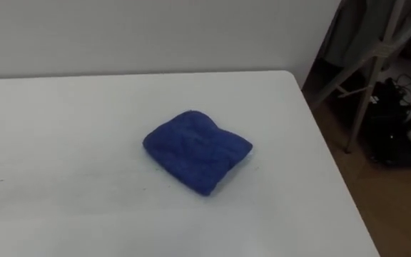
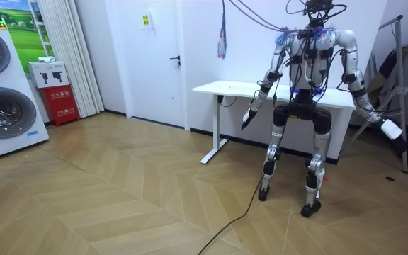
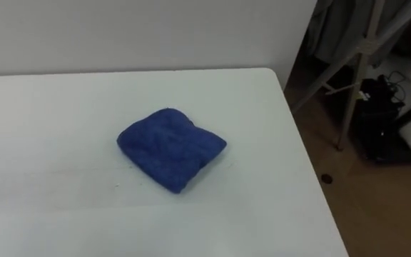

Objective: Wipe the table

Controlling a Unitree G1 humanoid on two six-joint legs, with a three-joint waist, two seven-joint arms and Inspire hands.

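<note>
Left hand (image 2: 248, 117) hangs below table edge, on near side. Right hand (image 2: 389, 128) held out past table's right end. Grip state of both: cannot tell. Blue cloth (image 1: 198, 151) lies folded on white table (image 1: 63, 143), toward right end, clear of edges, untouched.

The cloth (image 1: 197, 151) is a deep, plain royal blue with a nubbly towel texture, set against a plain white table (image 1: 63, 128) and a pale off-white wall (image 1: 155, 36). The floor (image 2: 119, 191) is light brown wood in a herringbone pattern. The washing machines (image 2: 2, 113) are white with dark round doors, the small cabinet (image 2: 57, 99) is red, the door (image 2: 158, 64) is white, and the curtain (image 2: 66, 57) is pale with vertical folds.
</note>
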